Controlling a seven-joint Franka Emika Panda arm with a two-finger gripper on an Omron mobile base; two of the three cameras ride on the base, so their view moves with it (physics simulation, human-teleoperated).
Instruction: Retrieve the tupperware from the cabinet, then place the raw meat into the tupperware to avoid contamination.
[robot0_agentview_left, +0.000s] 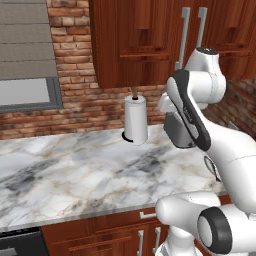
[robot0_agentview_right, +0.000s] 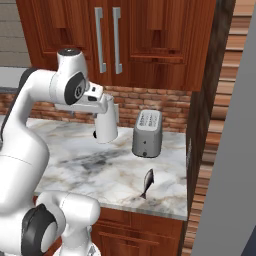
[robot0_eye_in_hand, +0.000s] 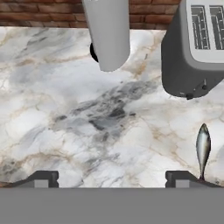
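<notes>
Right base view: toaster (robot0_agentview_right: 147, 133) and raw fish (robot0_agentview_right: 147, 183) are seen on counter (robot0_agentview_right: 90, 170) | cabinet (robot0_agentview_right: 145, 40) is shut | hand view: gripper (robot0_eye_in_hand: 112, 179) is spread wide, nothing held.

A: What's behind the counter?
B: A red-brown brick wall (robot0_agentview_left: 95, 107), with a window under a grey slatted blind (robot0_agentview_left: 25, 37) at the left.
A: And the worktop?
B: White marble counter with grey veining (robot0_agentview_left: 75, 175), over low red-brown wooden cupboards with short silver handles (robot0_agentview_left: 120, 235).
</notes>
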